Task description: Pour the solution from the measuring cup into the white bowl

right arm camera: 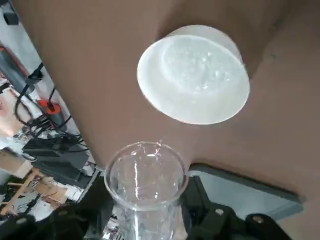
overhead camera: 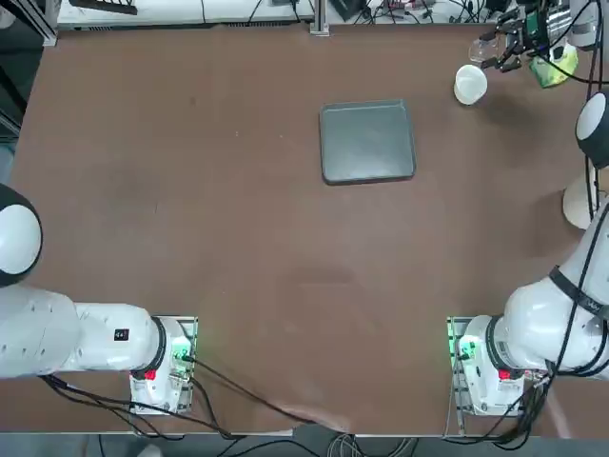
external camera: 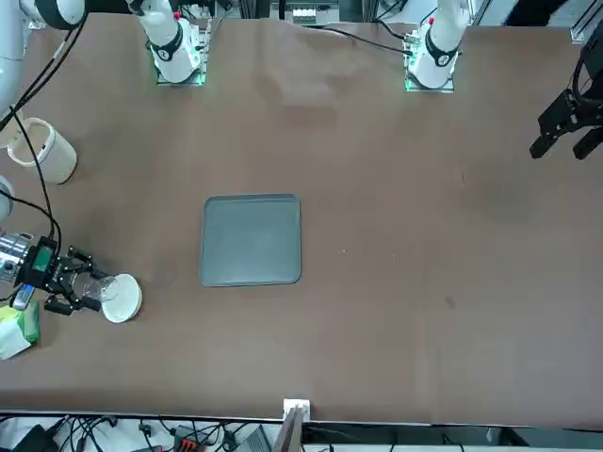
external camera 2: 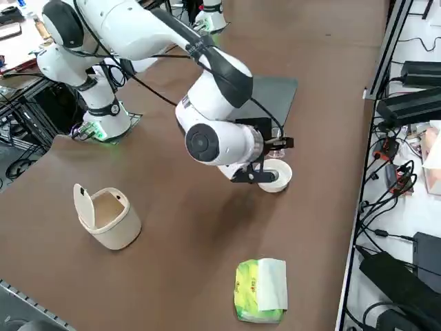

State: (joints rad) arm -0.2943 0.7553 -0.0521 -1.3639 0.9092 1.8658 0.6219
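Gripping the measuring cup (right arm camera: 145,175) between the 2 fingers (right arm camera: 198,202) of the right gripper (right arm camera: 147,200), near the white bowl (right arm camera: 195,80). Farther away, to see also the grey tray (overhead camera: 367,143), the green-yellow packet (external camera 2: 260,291) and, with lid open, the off-white vessel (external camera 2: 114,224), all on the table (overhead camera: 238,238).

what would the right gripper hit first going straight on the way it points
Probably the white bowl, just ahead of the right gripper, though depth is hard to judge.
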